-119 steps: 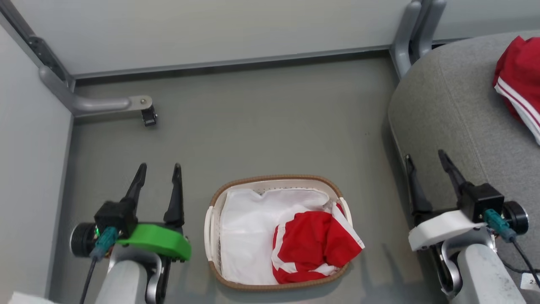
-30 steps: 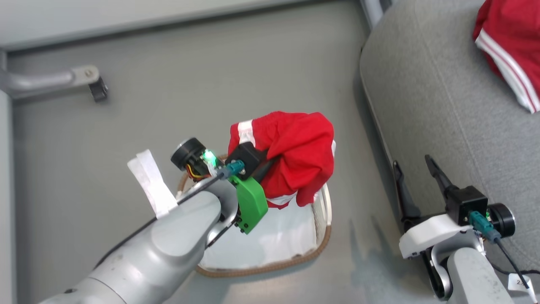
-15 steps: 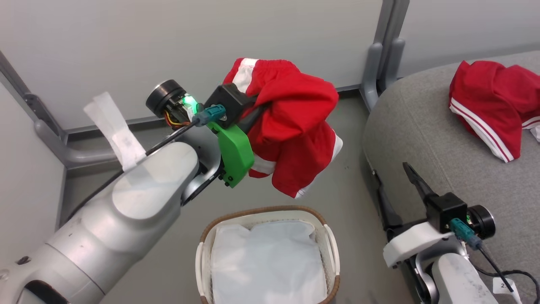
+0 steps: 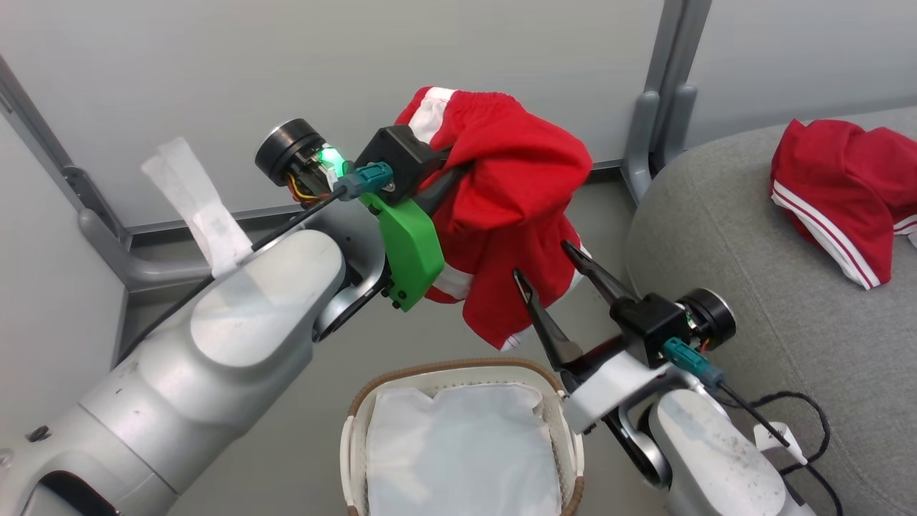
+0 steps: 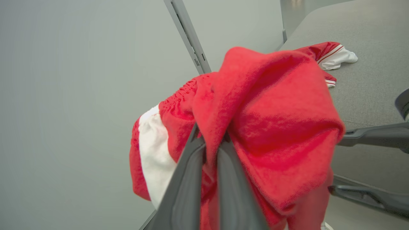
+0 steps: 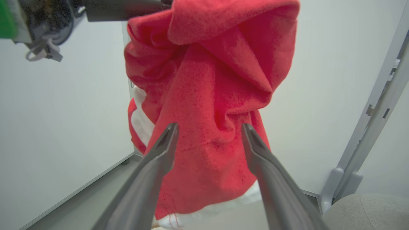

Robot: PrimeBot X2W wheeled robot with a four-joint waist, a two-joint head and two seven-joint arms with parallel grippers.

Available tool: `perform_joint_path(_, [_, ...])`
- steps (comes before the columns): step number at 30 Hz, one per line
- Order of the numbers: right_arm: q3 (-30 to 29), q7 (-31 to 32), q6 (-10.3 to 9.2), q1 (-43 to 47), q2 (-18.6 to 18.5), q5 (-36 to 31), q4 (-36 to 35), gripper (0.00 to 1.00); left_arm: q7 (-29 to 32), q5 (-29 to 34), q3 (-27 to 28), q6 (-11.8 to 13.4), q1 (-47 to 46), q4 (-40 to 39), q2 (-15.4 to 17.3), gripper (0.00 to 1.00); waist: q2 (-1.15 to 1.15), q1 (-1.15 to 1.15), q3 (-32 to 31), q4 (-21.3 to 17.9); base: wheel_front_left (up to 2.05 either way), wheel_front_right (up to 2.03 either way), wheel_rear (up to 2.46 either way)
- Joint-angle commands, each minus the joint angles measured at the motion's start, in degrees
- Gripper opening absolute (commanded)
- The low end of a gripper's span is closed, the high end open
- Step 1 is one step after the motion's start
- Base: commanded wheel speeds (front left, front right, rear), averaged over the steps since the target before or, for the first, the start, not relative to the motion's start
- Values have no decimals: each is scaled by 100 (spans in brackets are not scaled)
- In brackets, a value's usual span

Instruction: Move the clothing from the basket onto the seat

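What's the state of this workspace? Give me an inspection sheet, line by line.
Surface: grey floor under the basket.
Job's things: held garment hangs lifted clear of the basket; second garment lies on the seat; basket holds a white liner.
Clutter: nothing seen.
Grippers: left gripper shut on held garment; right gripper open, fingers flanking its hanging part.
Cables: black cable loops on the seat by the right arm.
Surroundings: pale wall panels, grey post.
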Motion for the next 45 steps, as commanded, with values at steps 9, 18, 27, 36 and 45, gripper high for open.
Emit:
perform_joint_path(9, [221, -14, -8, -961, -26, -31, 1211, 100, 94, -80, -141, 20, 33, -300, -175, 0, 0, 1, -53, 210, 0, 0, 0])
perform_joint_path(18, [754, -14, -8, -1469, -25, 405, 1959, 0, 58, -186, -178, 36, 197, -410, -143, 0, 0, 1, -64, 269, 0, 0, 0])
perform_joint_path(27, [792, -14, -8, -1537, -25, 495, 1878, 0, -47, -408, 10, 149, 439, -270, 159, 0, 0, 1, -23, 178, 0, 0, 0])
perform_joint_path(36, [375, -14, -8, -1345, -25, 258, 1407, 0, -386, -626, 245, 293, 726, 55, 419, 100, 0, 1, 34, 73, 0, 0, 0])
perform_joint_path(45, [-232, -14, -8, -1157, -31, -110, 1133, 0, -925, -825, 322, 390, 1326, 111, 314, 100, 0, 1, 117, -111, 0, 0, 0])
